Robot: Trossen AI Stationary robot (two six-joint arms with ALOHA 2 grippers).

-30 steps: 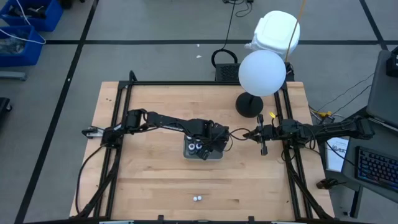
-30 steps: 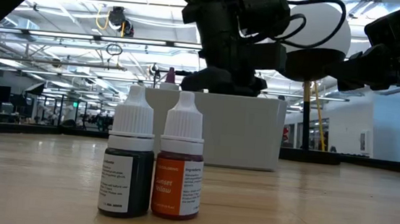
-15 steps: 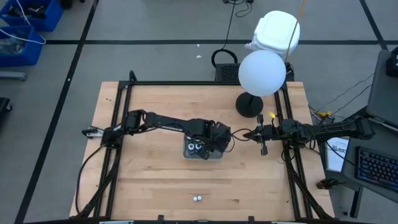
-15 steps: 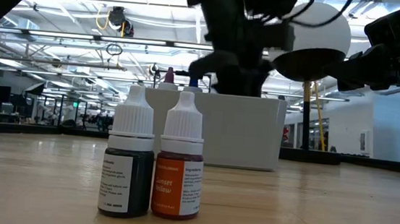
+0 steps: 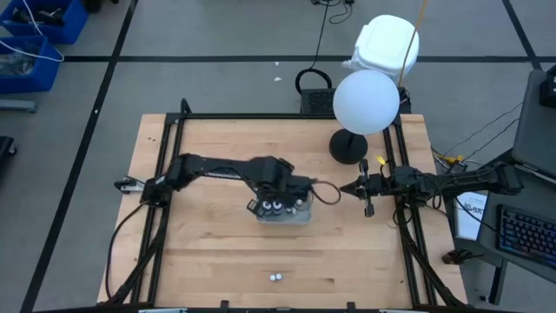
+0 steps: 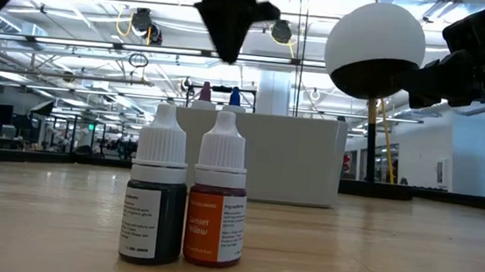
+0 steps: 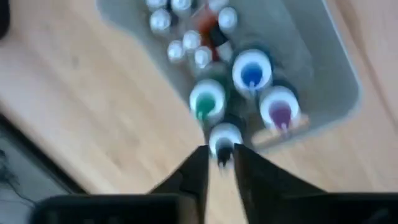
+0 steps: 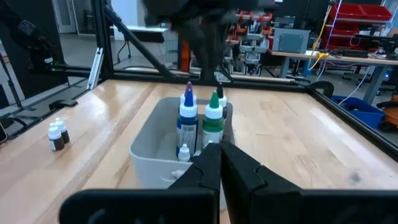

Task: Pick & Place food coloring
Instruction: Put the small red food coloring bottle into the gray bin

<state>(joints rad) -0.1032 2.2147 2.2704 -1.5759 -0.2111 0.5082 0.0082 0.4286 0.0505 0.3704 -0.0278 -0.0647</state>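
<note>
We see the left gripper (image 5: 271,202) above the tray (image 5: 298,216), fingers slightly apart, empty; right gripper (image 5: 343,188) closed beside lamp (image 5: 365,101).

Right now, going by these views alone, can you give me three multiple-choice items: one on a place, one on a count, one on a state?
1. Where is the left gripper?
A. Above the tray
B. Above the bottles near the table's front edge
C. Off the table

2. How many bottles stand on the bare table outside the tray?
A. One
B. Two
C. Four

3. What state is the right gripper in?
A. Shut, holding nothing
B. Wide open
C. Shut on a bottle

Answers:
1 A: the high view shows the left arm ending over the tray, and its wrist view looks down into it.
2 B: the low view shows a dark bottle and an orange one side by side.
3 A: in the right wrist view its fingers meet with nothing between them.
</note>
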